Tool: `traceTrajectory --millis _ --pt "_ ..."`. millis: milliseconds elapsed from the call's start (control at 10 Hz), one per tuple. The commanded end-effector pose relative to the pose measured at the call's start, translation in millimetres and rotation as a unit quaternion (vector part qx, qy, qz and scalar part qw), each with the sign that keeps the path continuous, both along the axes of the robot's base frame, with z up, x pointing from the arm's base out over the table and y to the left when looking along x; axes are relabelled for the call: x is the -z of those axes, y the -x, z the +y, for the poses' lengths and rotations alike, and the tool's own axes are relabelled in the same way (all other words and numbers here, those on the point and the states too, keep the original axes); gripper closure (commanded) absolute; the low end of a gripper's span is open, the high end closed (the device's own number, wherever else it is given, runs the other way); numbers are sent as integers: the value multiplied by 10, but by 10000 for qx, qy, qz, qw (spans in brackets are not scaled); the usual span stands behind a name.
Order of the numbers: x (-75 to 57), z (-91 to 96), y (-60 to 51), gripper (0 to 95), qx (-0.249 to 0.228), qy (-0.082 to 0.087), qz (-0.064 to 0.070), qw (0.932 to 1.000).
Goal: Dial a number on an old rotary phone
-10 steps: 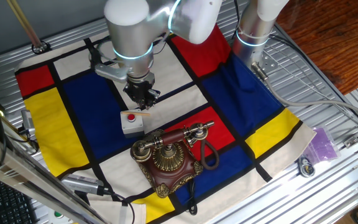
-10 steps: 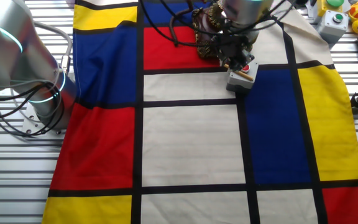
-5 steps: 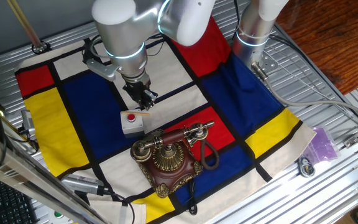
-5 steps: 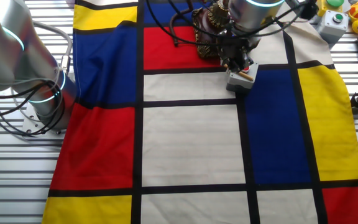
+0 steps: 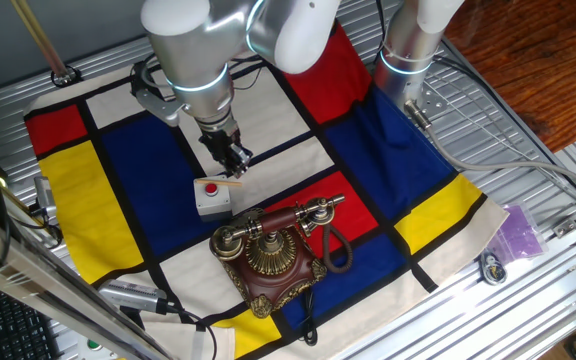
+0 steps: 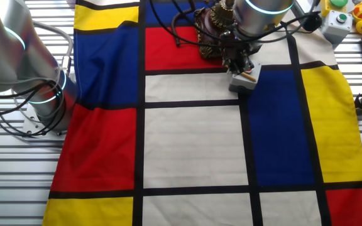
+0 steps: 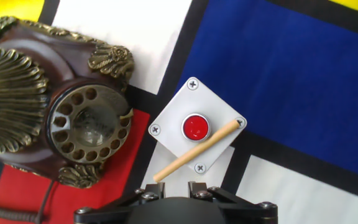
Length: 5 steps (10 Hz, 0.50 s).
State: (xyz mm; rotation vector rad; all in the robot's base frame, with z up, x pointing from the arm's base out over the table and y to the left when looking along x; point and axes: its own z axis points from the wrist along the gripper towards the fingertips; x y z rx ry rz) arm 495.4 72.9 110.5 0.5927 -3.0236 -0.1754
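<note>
Pincer (image 7: 178,186) sits at the bottom edge of the hand view, fingers slightly apart by the near end of a thin wooden stick (image 7: 196,151), not holding it; the stick slants away up and to the right, its far tip over the corner of a small grey box (image 7: 196,126) with a red button (image 7: 195,127); the stick rests across the top of the box; in one fixed view the same pincer (image 5: 230,165) hangs just above and behind the box (image 5: 212,197), stick (image 5: 229,183) poking out beside it; farther off, the old rotary phone (image 5: 271,255) stands on the coloured cloth (image 5: 128,150) covering the surface, near the front edge, just beside the box but apart from it; handset resting across the cradle, black cord trailing to one side; in the hand view the dial (image 7: 89,122) lies to the left of the box, finger holes plainly open, nothing in them; judgement on progress: tool is not in hand, so that part is not done; stick tip is not yet at the dial; left to do, as I read it: grip the stick, carry the tip across to the dial, seat it in a hole, sweep the wheel round, release; dialling itself seems not begun.
</note>
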Motion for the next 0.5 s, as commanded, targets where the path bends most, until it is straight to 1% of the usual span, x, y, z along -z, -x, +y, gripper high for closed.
traceTrajectory --millis 100,300,400,500 --pt "0 2 2 760 424 12 35 9991" --pt "3 10 1 760 965 14 94 9953" --pt "8 20 -1 760 1155 0 113 9932" --pt "17 38 -5 760 1436 5 143 9895"
